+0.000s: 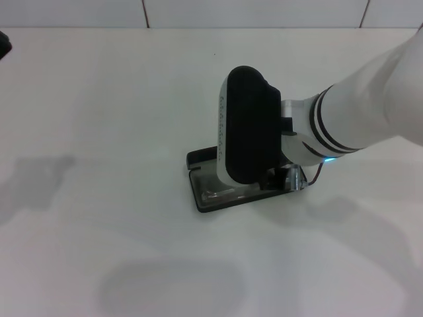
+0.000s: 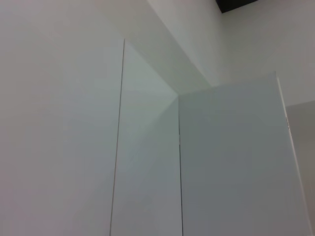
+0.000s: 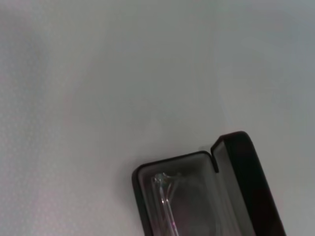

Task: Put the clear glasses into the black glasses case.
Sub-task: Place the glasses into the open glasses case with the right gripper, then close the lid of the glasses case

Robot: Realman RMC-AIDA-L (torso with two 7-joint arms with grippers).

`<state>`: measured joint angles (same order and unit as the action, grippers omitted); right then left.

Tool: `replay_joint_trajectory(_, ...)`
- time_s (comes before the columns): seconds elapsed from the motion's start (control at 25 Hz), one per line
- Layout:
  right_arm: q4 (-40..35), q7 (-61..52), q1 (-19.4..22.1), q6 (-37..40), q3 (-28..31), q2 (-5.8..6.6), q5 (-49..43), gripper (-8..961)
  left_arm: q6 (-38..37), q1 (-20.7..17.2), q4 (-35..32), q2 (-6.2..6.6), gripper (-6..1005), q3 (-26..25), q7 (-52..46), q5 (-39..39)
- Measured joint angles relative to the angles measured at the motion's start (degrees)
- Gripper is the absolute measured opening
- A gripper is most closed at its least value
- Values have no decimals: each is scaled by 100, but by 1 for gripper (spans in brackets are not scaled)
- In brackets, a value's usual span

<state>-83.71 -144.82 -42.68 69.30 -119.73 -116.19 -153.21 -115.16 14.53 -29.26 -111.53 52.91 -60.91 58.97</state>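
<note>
Right gripper (image 1: 281,175) over black glasses case (image 1: 198,198)

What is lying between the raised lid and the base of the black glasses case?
In the right wrist view, the clear glasses lie on the grey lining of the open black glasses case, beside its raised lid. The head view shows the right gripper above the case.
</note>
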Motion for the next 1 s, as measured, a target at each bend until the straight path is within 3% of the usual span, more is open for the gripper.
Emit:
replay_joint_trajectory(0.4, -477, 42, 351, 24, -29, 0, 35, 109, -11, 7, 0, -5, 53, 5, -24, 0)
replay_joint_trajectory(0.68, -1133, 179, 959, -5, 130, 24, 70, 109, -14, 65, -70, -9, 54, 9, -125, 218)
replay_joint_trajectory(0.84, -1553, 428, 1414, -134, 572, 18, 589, 109, -1, 67, -63, -9, 55, -5, -162, 220)
replay_joint_trajectory(1.0, -1863, 947, 1920, -49, 1729, 22, 1854, 109, 68, 91, -53, 40, 55, -27, -447, 226)
